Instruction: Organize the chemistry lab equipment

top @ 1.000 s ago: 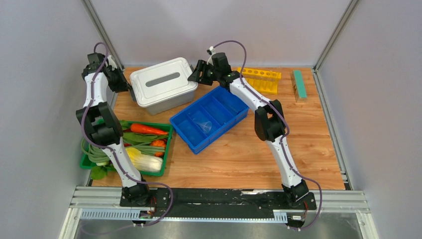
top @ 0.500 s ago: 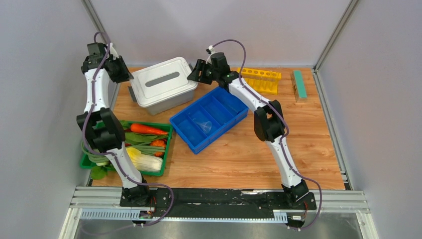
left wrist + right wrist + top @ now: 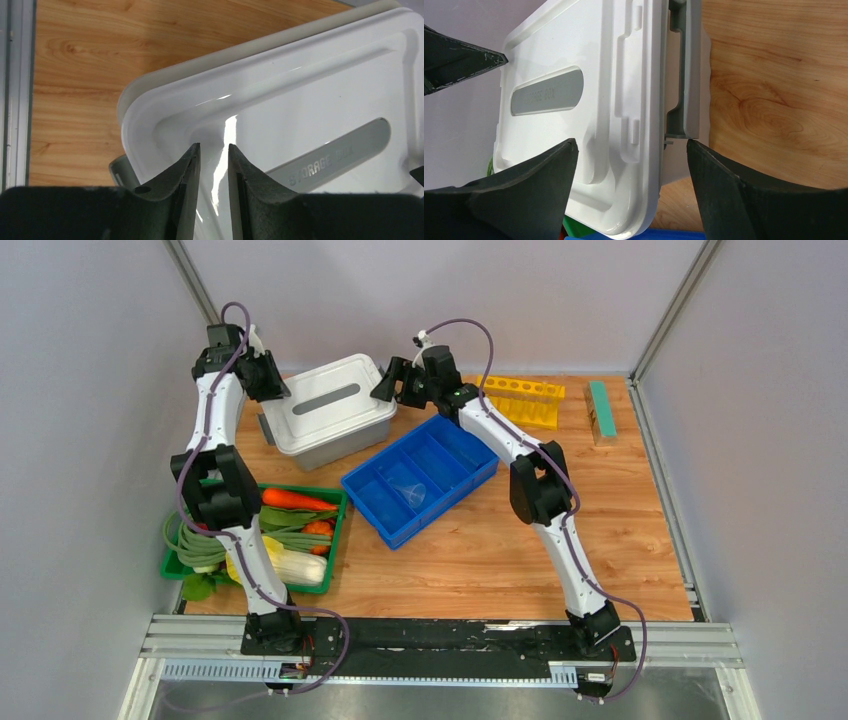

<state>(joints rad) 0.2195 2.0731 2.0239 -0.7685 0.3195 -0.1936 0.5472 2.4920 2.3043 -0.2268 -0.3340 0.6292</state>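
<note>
left gripper point(image 3: 214, 146) jaws slightly apart over the glossy white rounded lid point(image 3: 300, 100); right gripper point(image 3: 632, 142) jaws wide apart above its grey latch point(image 3: 684, 75), by the wood-grain surface point(image 3: 774, 75).

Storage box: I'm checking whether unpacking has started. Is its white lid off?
No, the white lid sits flat on top of the storage box in the top view.

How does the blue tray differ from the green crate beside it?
The blue tray is split into compartments and shows only a clear cup; the green crate is packed with vegetables. The blue tray lies at a slant in the middle; the green crate sits squarer, at the left, partly behind the left arm. Both are open-topped and rest on the wooden table.
</note>
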